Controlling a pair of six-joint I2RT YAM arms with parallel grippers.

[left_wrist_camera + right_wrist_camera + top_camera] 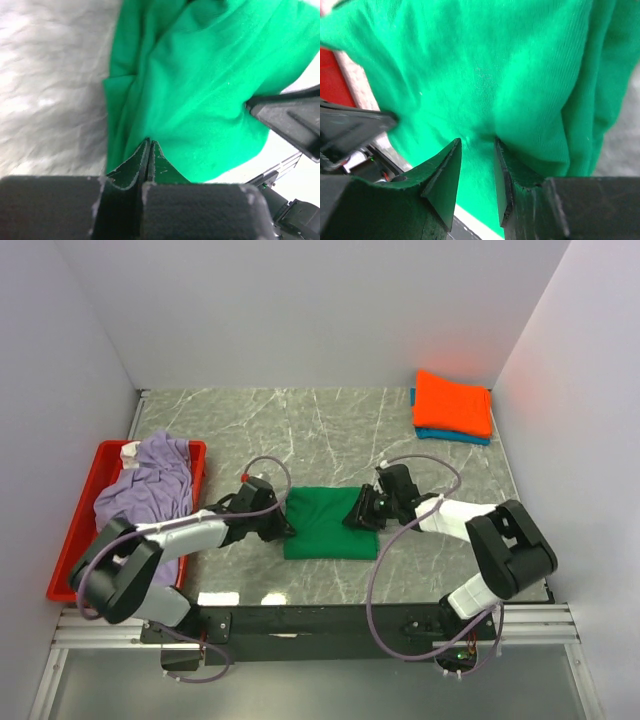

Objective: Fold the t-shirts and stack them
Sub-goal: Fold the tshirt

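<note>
A bright green t-shirt (330, 523) lies folded into a rectangle at the table's near middle. My left gripper (284, 528) is at its left edge. In the left wrist view the left gripper (149, 141) is shut, its tips resting on the green t-shirt (200, 85), and no cloth shows between the jaws. My right gripper (358, 515) is at the shirt's right edge. In the right wrist view the right gripper (477, 142) stands open, tips pressed into the green t-shirt (485, 65). An orange t-shirt (453, 403) lies folded on a blue t-shirt (455, 436) at the back right.
A red tray (75, 540) at the left holds a crumpled lavender t-shirt (150, 480). White walls close in the marbled table (300, 430) on three sides. Both arms' cables loop over the table near the green shirt.
</note>
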